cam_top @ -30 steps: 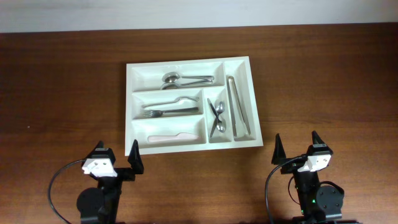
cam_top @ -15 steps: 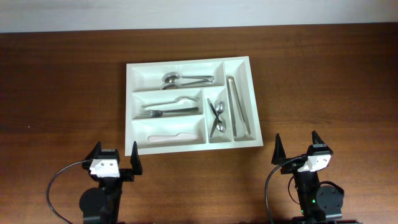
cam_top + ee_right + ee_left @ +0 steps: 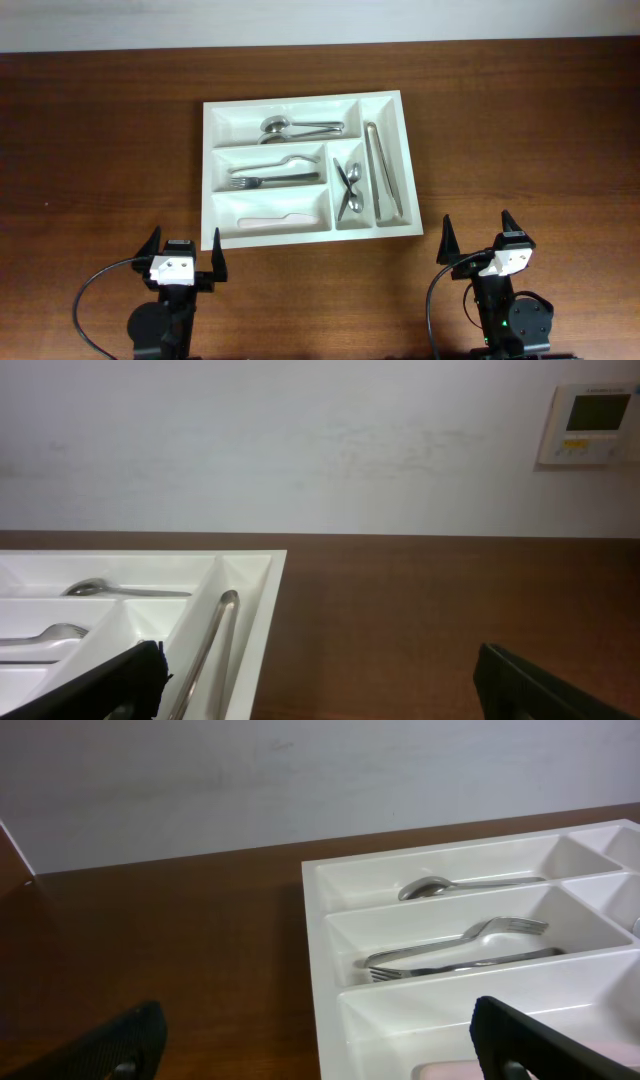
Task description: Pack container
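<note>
Left pincer (image 3: pixel 185 236) and right pincer (image 3: pixel 476 219) both gape wide, empty.

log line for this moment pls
left gripper open, empty, by container near-left corner | right gripper open, empty, off container's right | inside: spoons, forks, white knife, small spoons, tongs

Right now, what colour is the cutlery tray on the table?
The tray is plain white, without any pattern; the overhead view shows it best.

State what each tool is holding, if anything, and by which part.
Nothing is held: the left tool and the right tool are both open and empty, apart from the container.
</note>
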